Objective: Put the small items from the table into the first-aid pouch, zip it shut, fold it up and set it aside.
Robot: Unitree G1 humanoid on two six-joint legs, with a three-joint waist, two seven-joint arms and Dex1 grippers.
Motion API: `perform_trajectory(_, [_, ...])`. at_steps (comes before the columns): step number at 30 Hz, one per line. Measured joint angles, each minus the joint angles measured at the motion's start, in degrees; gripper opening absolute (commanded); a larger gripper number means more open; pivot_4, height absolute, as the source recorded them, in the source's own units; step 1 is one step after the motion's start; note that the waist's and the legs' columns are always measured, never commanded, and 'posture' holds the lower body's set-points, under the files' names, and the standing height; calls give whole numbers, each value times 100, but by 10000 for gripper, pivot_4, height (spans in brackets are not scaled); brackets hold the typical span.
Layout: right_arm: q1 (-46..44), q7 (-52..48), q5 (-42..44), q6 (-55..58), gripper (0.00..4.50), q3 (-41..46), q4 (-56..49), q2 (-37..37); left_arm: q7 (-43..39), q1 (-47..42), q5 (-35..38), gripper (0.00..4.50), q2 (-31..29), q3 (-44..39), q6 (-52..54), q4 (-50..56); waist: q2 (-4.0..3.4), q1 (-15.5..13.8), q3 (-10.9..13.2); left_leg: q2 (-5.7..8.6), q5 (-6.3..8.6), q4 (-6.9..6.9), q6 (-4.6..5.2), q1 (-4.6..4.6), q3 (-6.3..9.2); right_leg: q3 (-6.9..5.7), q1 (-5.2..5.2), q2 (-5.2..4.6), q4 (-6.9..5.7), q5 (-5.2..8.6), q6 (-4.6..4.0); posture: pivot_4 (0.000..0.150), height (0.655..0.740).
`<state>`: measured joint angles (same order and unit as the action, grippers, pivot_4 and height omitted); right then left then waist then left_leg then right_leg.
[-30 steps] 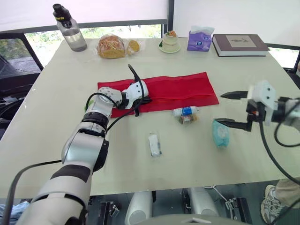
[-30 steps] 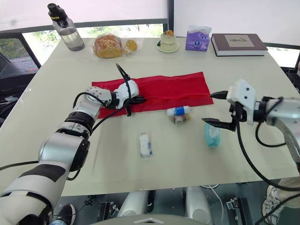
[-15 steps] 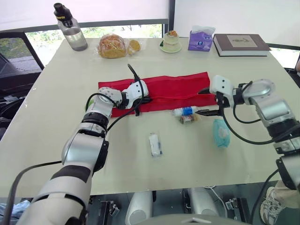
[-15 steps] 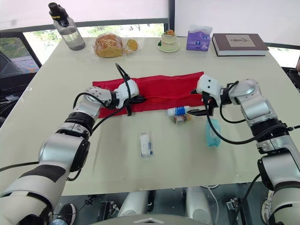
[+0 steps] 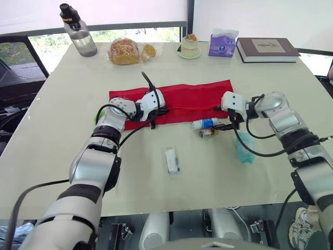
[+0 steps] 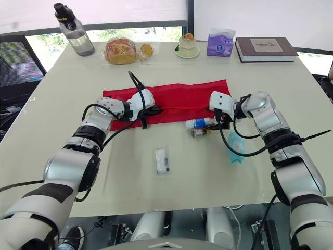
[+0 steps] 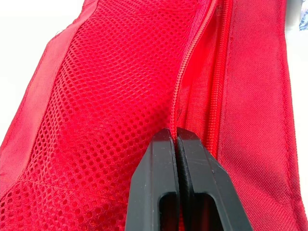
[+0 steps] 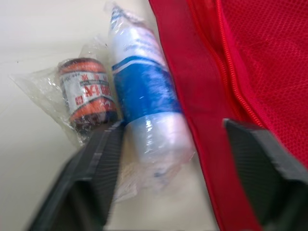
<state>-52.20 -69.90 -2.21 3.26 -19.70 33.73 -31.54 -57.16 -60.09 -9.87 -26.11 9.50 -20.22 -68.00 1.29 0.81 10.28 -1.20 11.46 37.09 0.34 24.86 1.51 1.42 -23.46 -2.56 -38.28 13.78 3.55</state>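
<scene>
pale bench (image 5: 62, 104) | left end effector (image 7: 175, 139) pinching limp pouch (image 5: 192, 96) edge | right end effector (image 8: 175, 137) wide around bandage roll (image 8: 144, 96): likely light, squashy, slippery film; take mid-body

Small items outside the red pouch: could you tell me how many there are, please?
4: a blue-and-white roll and an orange-labelled roll side by side before the pouch, a white packet nearer the robot, a teal packet to their right. More may hide inside.
</scene>
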Motion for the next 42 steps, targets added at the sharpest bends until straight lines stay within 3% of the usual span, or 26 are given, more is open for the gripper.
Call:
perform_trajectory(4, [0, -55, -36, 75, 1727, 0, -8, 26, 70, 0, 0, 0, 73, -1, 0, 0, 0, -4, 0, 0, 0, 0, 0, 0, 0, 0, 0, 0, -2, 0, 0, 1500, 7400])
perform_trajectory(5, [1, -72, -57, 87, 327, 0, -18, 27, 79, 0, 0, 0, 95, -1, 0, 0, 0, -4, 0, 0, 0, 1, 0, 0, 0, 0, 0, 0, -2, 0, 0, 1500, 7400])
perform_trajectory(12, [133, -89, 16, 644, 327, 132, -618, -96, 98, 0, 17, 0, 147, -6, 0, 1, 0, -5, 0, 1, 0, 1, 0, 0, 2, -1, 0, 0, -5, 0, 0, 1500, 7400])
perform_trajectory(23, [1243, 1089, 52, 3073, 327, 673, -3109, -355, -50, 35, 164, 0, 299, -13, 41, 281, 0, -10, 0, 2, 0, 5, 0, 1, 5, -2, -2, -1, -12, 1, -1, 1500, 7400])
perform_trajectory(31, [1499, 2365, -147, 4967, 327, 465, -4348, 425, -199, 296, 338, 0, 481, -7, 252, 825, 0, 0, 0, 1, 0, 5, 0, 2, 5, 0, -10, -1, -23, 1, -2, 1500, 7400])
perform_trajectory(42, [1104, 3552, -230, 6297, 327, 177, -4373, 1168, -299, 659, 558, 0, 614, -5, 799, 1884, 0, 4, 0, 4, 0, 6, 0, 2, 7, -1, -10, -3, -25, 1, -2, 1500, 7400])
